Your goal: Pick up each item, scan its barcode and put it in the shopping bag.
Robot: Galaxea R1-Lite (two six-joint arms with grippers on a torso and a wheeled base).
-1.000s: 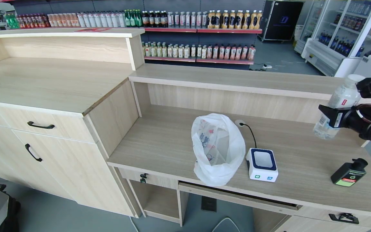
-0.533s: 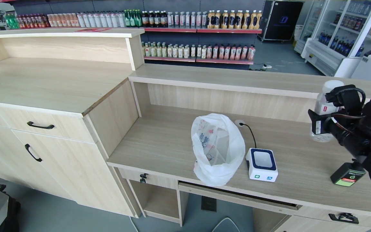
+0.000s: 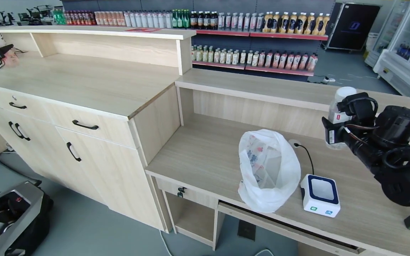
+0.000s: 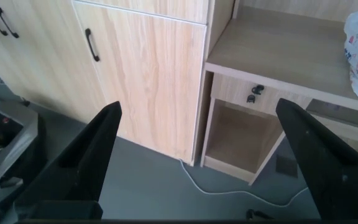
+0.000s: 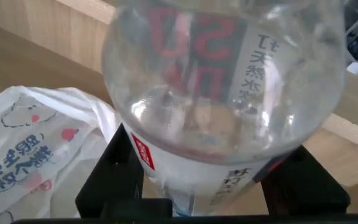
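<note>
Right pincer (image 3: 333,132) is clamped round the clear water bottle (image 3: 337,106), holding it upright in the air at the right of the head view, above the table (image 3: 208,153). The shopping bag (image 3: 269,170) stands open at lower centre, with the scanner (image 3: 320,195) just beside it on the right. Left pincer (image 4: 197,109) hangs released, fingers wide apart, near the cupboard (image 4: 148,74).

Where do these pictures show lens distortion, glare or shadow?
Head view: wide-angle splay, the upright edges of the counter lean apart. Right wrist view: bright highlights on the water bottle, whose curved clear wall warps the print seen through it. Left wrist view: even light, no glare.
</note>
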